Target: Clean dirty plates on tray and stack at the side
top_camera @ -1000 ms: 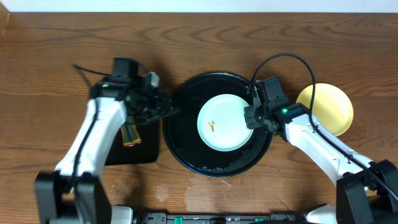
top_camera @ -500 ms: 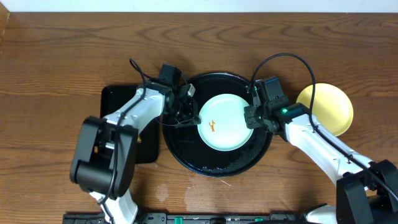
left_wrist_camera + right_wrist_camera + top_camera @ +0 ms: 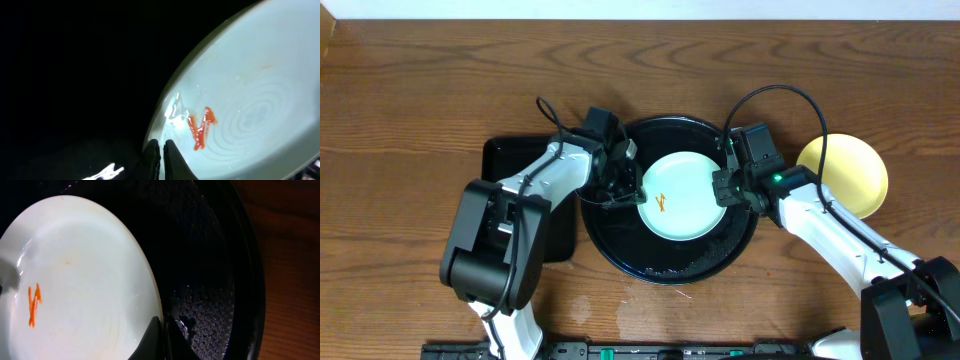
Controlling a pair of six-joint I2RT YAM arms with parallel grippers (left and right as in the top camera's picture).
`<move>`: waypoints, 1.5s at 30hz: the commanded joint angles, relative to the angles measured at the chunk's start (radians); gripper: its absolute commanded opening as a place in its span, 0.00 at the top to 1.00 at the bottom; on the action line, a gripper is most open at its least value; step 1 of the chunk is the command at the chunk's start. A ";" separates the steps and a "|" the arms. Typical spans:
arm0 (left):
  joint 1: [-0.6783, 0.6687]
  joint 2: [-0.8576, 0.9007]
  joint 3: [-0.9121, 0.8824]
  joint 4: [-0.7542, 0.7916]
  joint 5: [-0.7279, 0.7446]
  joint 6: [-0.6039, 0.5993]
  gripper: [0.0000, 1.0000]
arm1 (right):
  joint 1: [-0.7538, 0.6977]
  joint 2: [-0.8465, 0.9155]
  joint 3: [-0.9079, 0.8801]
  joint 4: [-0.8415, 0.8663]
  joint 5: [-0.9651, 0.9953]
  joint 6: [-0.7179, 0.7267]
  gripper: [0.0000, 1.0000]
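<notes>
A pale mint plate (image 3: 690,205) with an orange smear (image 3: 663,202) lies on the round black tray (image 3: 620,240). My left gripper (image 3: 633,190) is shut, its tips at the plate's left rim. In the left wrist view the fingers (image 3: 161,150) stand almost together beside the smear (image 3: 200,127), and the plate's rim is held between them. My right gripper (image 3: 723,190) is shut too. Its tips (image 3: 165,330) sit right at the plate's (image 3: 85,280) right rim, over the wet tray (image 3: 210,255). A pale yellow plate (image 3: 850,170) rests on the table to the right.
A rectangular black tray (image 3: 498,160) lies left of the round one, mostly under my left arm. My right arm's cable (image 3: 775,92) arches over the round tray's right side. Brown wooden table (image 3: 420,90) surrounds everything.
My left arm has swung from the rectangular tray over to the plate's left rim, and its jaws have shut. The right arm and both plates have stayed put.
</notes>
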 commanded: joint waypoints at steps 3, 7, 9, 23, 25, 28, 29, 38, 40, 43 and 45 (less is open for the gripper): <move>-0.005 0.024 -0.007 -0.008 -0.116 -0.009 0.92 | -0.008 0.001 0.016 -0.009 0.010 -0.014 0.99; -0.007 0.024 -0.010 -0.008 -0.153 -0.010 0.92 | -0.008 0.001 0.016 -0.013 -0.011 -0.011 0.93; -0.007 0.024 -0.013 -0.008 -0.164 -0.013 0.92 | -0.008 0.001 0.016 -0.012 -0.042 -0.011 0.86; -0.007 0.024 -0.019 0.000 -0.159 -0.043 0.92 | -0.017 0.001 0.016 -0.016 -0.156 -0.009 0.77; -0.007 0.024 -0.019 0.000 -0.163 -0.043 0.92 | -0.032 0.001 0.016 -0.024 -0.164 0.021 0.76; -0.007 0.024 -0.019 0.005 -0.172 -0.042 0.92 | -0.075 0.003 0.016 -0.039 -0.235 0.031 0.75; -0.007 0.024 -0.020 0.007 -0.172 -0.041 0.92 | -0.091 0.005 0.016 -0.039 -0.265 0.030 0.75; -0.007 0.024 -0.060 0.051 -0.177 -0.062 0.92 | -0.240 0.134 0.016 -0.027 -0.683 -0.042 0.66; -0.007 0.024 -0.061 0.053 -0.177 -0.062 0.92 | -0.249 0.179 0.016 -0.010 -0.732 -0.041 0.64; -0.007 0.024 -0.061 0.053 -0.178 -0.062 0.92 | -0.249 0.245 0.016 0.042 -0.864 -0.040 0.60; -0.007 0.024 -0.061 0.053 -0.178 -0.062 0.92 | -0.248 0.287 0.016 0.067 -0.893 -0.014 0.56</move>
